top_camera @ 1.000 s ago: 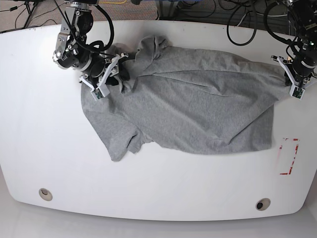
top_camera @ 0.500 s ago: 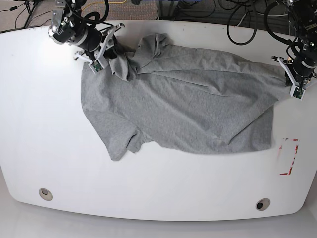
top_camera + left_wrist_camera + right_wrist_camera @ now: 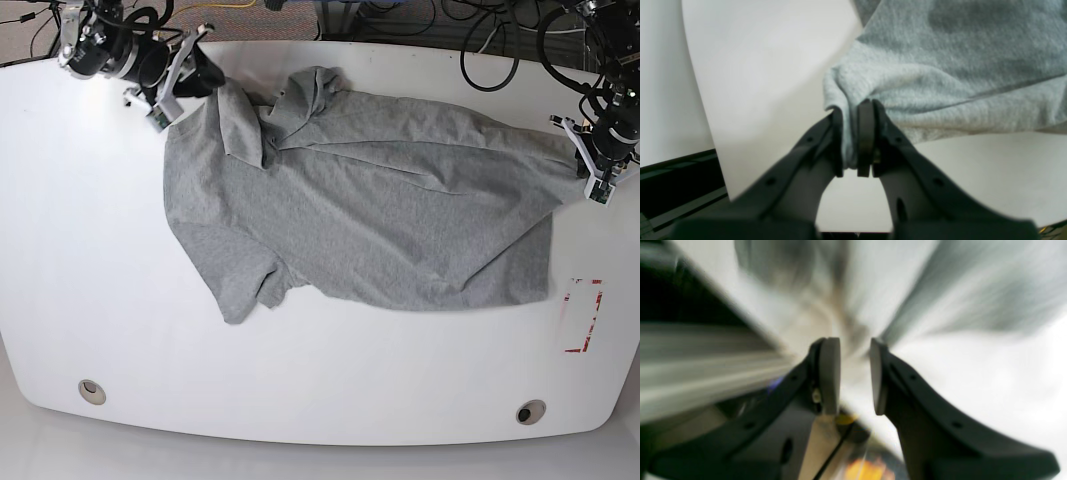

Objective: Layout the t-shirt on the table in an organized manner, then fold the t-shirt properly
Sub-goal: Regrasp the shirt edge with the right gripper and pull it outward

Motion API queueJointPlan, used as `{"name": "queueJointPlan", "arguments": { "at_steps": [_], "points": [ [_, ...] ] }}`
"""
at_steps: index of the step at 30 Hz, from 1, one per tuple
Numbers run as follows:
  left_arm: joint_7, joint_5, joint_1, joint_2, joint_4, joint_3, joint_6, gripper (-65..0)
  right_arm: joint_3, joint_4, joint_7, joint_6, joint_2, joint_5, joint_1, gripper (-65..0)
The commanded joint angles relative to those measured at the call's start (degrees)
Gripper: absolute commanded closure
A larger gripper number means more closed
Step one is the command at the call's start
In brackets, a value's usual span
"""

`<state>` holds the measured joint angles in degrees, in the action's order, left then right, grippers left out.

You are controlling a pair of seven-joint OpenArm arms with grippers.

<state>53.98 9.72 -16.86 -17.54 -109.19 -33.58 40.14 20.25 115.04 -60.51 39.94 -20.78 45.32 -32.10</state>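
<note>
Left tool [image 3: 853, 138] is clamped tight on a bunched corner of the t-shirt [image 3: 380, 210], right at the counter [image 3: 90, 260] edge on the base view's right side. Right tool [image 3: 855, 376] looks parted with nothing clearly between the pads, though that wrist view is so smeared I wouldn't swear to it; in the base view it sits at the far left corner, just beside the rumpled shoulder area.

Shirt is spread across the middle of the counter but not flat yet: diagonal creases run through the body, one sleeve is curled under near the front, and the collar end is folded over itself.

What worries me: only one corner is held. If the left side pulls now, the whole thing probably drags instead of stretching flat. That pinch is also small, so a hard tug might slip it out, and it's close enough to the edge that loose cloth could slide off.
</note>
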Motion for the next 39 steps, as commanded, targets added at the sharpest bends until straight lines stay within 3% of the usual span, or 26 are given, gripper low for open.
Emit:
{"name": "queueJointPlan", "arguments": {
  "at_steps": [1,8,11,14,16,25,39],
  "points": [
    [-1.10,0.17,0.38,-0.88,-0.84,-0.39,-0.14,0.0,1.33,0.96,0.77,0.06,0.34,0.70,3.13,-18.9],
    [-1.10,0.17,1.08,-0.79,-0.92,-0.31,-0.14,0.0,1.60,-2.38,0.69,0.06,1.48,-4.22,12.36,-43.8],
    [-1.10,0.17,1.61,-0.79,-0.92,-0.31,-0.14,0.0,1.60,-5.37,0.69,0.06,2.80,-7.39,15.70,-49.0],
    [-1.01,0.17,1.61,-0.79,-0.92,-0.31,-0.14,0.0,2.21,-9.42,0.69,0.06,3.68,-11.17,19.57,-48.7],
    [-1.01,0.17,1.52,-0.79,-0.92,-0.31,-0.14,-3.6,2.91,-12.14,0.69,0.06,4.29,-13.45,21.68,-48.7],
    [-1.01,0.35,-0.50,-0.79,-1.01,-0.75,-0.14,-36.9,4.94,-23.22,0.95,0.06,6.40,-20.22,29.77,-48.8],
    [-1.01,0.44,-1.29,-0.70,-1.10,-1.54,-0.14,-38.5,4.67,-35.62,7.28,0.06,6.40,-20.31,33.90,-48.8]
  ]
}}
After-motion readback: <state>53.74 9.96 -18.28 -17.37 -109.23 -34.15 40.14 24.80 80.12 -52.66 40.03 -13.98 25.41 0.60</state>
